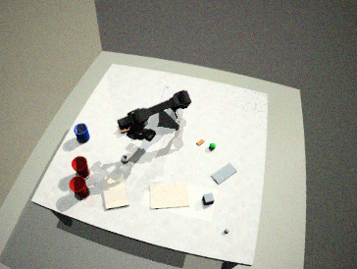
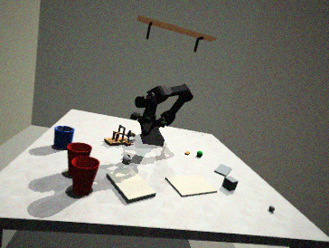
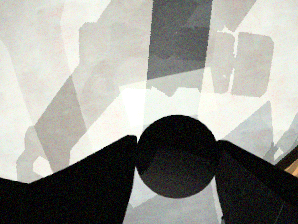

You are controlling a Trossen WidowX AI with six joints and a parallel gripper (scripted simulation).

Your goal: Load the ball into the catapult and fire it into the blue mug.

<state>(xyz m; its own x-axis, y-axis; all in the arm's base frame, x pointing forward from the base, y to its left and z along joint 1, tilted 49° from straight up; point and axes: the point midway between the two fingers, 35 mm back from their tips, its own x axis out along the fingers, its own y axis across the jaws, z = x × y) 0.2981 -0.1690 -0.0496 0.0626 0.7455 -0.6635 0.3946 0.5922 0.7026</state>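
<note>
My gripper (image 1: 142,134) (image 3: 176,148) is shut on a dark ball (image 3: 176,160), which sits between both fingertips in the wrist view. The ball cannot be made out in the top and exterior views. The gripper is raised above the table, beside the catapult. The wooden catapult (image 2: 110,141) stands near the arm's base; the arm hides most of it in the top view, and an orange-brown edge of it (image 3: 294,169) shows at the right of the wrist view. The blue mug (image 1: 81,134) (image 2: 63,138) stands upright at the left, apart from the catapult.
Two red cups (image 1: 80,166) (image 2: 85,176) stand front left. A grey ball (image 1: 125,159) (image 2: 126,158) lies near the arm. Two cream boards (image 1: 169,195) (image 2: 131,186) lie in front. A green ball (image 1: 212,146), an orange piece (image 1: 200,142), a grey slab (image 1: 224,173) and a grey cube (image 1: 208,198) lie right.
</note>
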